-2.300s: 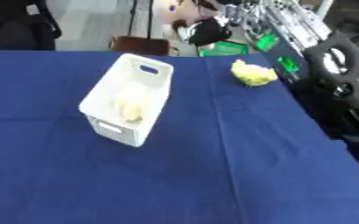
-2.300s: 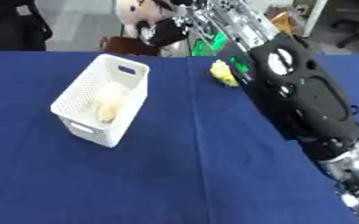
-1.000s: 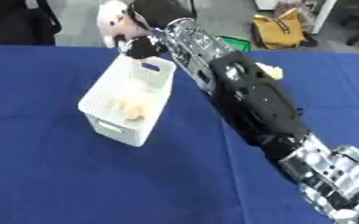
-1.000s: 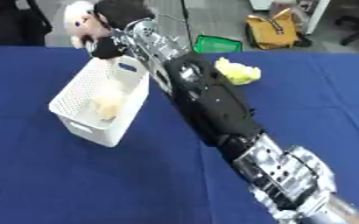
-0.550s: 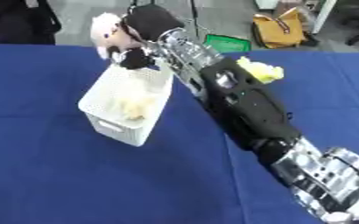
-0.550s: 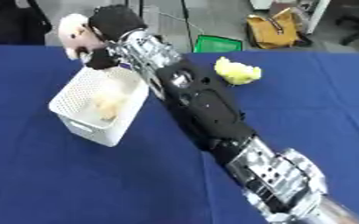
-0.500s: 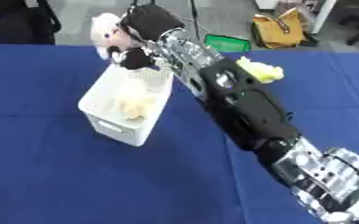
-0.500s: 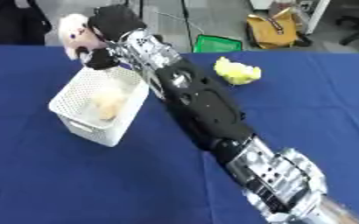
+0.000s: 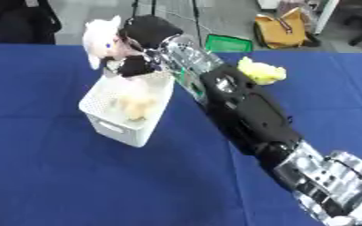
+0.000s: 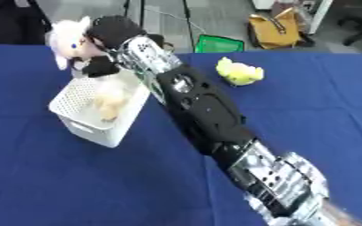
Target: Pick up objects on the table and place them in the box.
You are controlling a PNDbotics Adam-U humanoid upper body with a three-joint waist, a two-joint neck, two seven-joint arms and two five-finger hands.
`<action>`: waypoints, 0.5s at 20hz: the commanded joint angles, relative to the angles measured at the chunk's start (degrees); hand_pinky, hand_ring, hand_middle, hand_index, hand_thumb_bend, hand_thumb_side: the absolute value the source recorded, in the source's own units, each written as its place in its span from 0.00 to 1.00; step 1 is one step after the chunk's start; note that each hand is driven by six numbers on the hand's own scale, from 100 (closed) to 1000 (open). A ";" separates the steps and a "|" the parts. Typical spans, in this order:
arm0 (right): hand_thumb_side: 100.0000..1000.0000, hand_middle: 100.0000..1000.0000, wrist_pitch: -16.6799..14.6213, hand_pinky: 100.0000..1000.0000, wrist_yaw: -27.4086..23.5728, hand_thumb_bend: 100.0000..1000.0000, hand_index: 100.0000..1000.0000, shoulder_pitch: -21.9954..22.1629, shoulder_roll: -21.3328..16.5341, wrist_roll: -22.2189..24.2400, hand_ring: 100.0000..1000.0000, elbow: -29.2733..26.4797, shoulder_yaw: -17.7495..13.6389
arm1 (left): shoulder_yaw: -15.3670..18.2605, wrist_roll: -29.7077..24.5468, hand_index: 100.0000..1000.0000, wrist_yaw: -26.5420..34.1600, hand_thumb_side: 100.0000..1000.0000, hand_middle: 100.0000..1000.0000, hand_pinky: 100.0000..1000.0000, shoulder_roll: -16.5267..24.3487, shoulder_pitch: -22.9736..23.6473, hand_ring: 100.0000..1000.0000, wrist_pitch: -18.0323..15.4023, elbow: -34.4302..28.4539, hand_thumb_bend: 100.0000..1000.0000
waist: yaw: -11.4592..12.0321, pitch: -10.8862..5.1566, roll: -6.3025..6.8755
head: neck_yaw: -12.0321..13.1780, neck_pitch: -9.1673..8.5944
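The right robot hand (image 9: pixel 141 31), fingers seemingly curled round a white plush toy (image 9: pixel 107 42), holds it above the box's (image 9: pixel 126 108) far end, probably for dropping in.

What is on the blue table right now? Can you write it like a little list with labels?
table: blue cloth
box: white basket, left of the middle
in the box: a pale yellow soft thing
right hand: reaching across, shut on the plush toy
plush toy: white head, dark body, held over the box's far end
still on the table: yellow soft toy, far right side
left hand: not in view
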 commanded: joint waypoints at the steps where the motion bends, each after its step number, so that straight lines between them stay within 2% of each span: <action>1: 0.98 0.71 -0.62 0.92 -0.68 0.30 0.83 -1.25 -0.47 1.91 0.95 -0.28 -0.29 | -0.02 -0.10 0.66 0.11 0.49 0.69 0.70 0.48 -0.55 0.67 -0.05 -0.79 0.00 | 0.04 -1.06 0.44 | 0.13 -0.51; 4: 0.97 0.73 -0.86 0.93 -0.64 0.31 0.84 -1.24 -0.52 3.16 0.96 -0.29 -0.38 | 0.01 -0.06 0.66 0.10 0.49 0.69 0.70 0.49 -0.48 0.67 -0.03 -0.79 0.00 | 0.06 -1.07 0.49 | 0.14 -0.44; 5: 0.96 0.79 -0.91 0.94 -0.53 0.35 0.89 -1.26 -0.56 3.50 0.98 -0.30 -0.36 | 0.01 -0.06 0.66 0.09 0.49 0.69 0.71 0.48 -0.44 0.67 -0.02 -0.79 0.00 | 0.02 -1.07 0.49 | 0.14 -0.40; 10: 0.94 0.83 -0.83 0.95 0.62 0.41 0.95 -1.44 -0.76 5.03 1.00 -0.48 -0.42 | 0.00 -0.06 0.66 0.06 0.49 0.69 0.71 0.44 -0.28 0.67 0.03 -0.79 0.00 | -0.15 -1.14 0.55 | 0.17 -0.22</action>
